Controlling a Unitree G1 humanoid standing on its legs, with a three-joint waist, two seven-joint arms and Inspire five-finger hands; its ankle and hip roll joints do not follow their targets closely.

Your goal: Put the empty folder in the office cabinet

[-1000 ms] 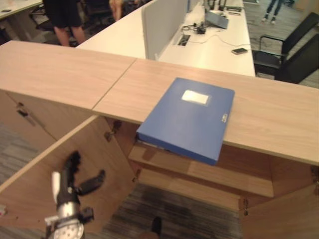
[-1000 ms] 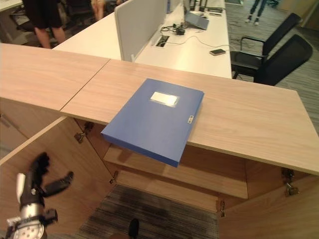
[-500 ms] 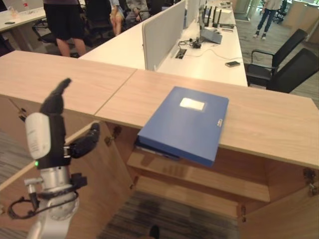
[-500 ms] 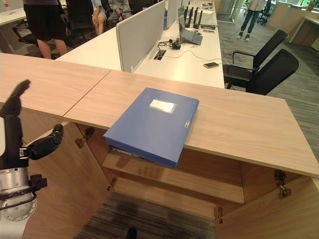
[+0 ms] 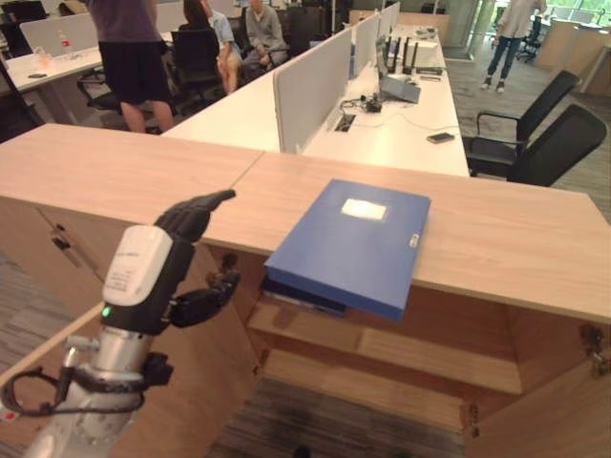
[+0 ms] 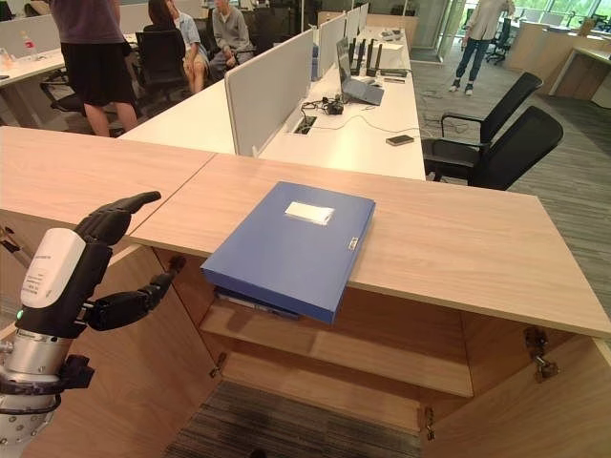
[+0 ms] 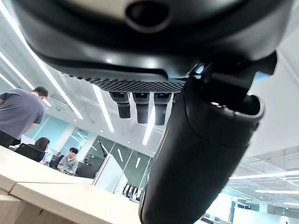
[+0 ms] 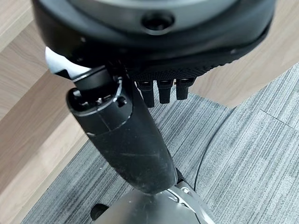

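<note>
A flat, matte blue folder (image 6: 291, 246) with a white label lies on the wood-grain counter (image 6: 458, 239), one corner jutting over the open cabinet (image 6: 334, 353). The left hand (image 6: 91, 262) is raised near the counter's edge, fingers spread, empty. The right hand (image 8: 140, 116) hangs above ribbed grey carpet (image 8: 243, 154), fingers relaxed

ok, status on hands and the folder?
Left hand raised, open, empty. Right hand open, low over the floor. Blue folder untouched on cabinet top, overhanging the edge. Cabinet doors open.
</note>
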